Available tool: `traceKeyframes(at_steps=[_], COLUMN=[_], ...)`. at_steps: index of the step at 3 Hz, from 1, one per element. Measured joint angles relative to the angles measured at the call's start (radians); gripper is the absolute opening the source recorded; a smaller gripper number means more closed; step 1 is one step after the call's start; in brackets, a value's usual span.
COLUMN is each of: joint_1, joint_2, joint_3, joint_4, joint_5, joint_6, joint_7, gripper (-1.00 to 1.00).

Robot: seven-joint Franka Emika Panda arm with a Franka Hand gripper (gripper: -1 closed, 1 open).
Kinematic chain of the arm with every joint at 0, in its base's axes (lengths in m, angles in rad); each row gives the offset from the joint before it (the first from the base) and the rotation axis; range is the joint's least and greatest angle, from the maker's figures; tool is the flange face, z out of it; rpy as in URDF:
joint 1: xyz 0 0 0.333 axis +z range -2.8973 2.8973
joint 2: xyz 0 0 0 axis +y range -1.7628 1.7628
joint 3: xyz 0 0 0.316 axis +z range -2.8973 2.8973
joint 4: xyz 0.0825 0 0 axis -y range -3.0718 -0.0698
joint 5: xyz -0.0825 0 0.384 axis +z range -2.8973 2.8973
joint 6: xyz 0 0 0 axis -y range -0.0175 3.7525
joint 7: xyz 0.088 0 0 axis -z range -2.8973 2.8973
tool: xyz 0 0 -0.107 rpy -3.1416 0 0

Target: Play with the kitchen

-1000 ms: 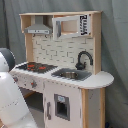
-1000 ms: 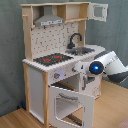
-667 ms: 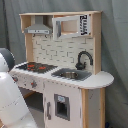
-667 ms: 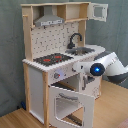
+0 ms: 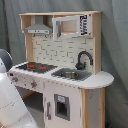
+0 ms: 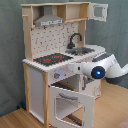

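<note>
Grey curtain behind; the kitchen (image 6: 65, 60) has its oven door (image 6: 70, 102) hanging open, my gripper's state probably hidden.

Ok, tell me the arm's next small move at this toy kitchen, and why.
Probably a slow, short advance toward the open oven bay. In the second exterior view the oven door hangs open, tilted outward, and the arm's wrist sits level with the counter front by the knobs. The gripper itself is hidden, so anything bolder than a small move risks bumping the toy kitchen.
</note>
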Motion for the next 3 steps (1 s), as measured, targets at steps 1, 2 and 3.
traceKeyframes(at_steps=[1, 2, 3], joint_1=[-0.023, -0.047, -0.072], joint_2=[-0.032, -0.070, -0.111], joint_3=[0.001, 0.002, 0.003], joint_4=[0.000, 0.000, 0.000], joint_5=[-0.061, -0.115, -0.157], joint_6=[0.084, 0.177, 0.261], joint_7=[-0.026, -0.038, -0.041], gripper=[1.00, 1.00, 1.00])
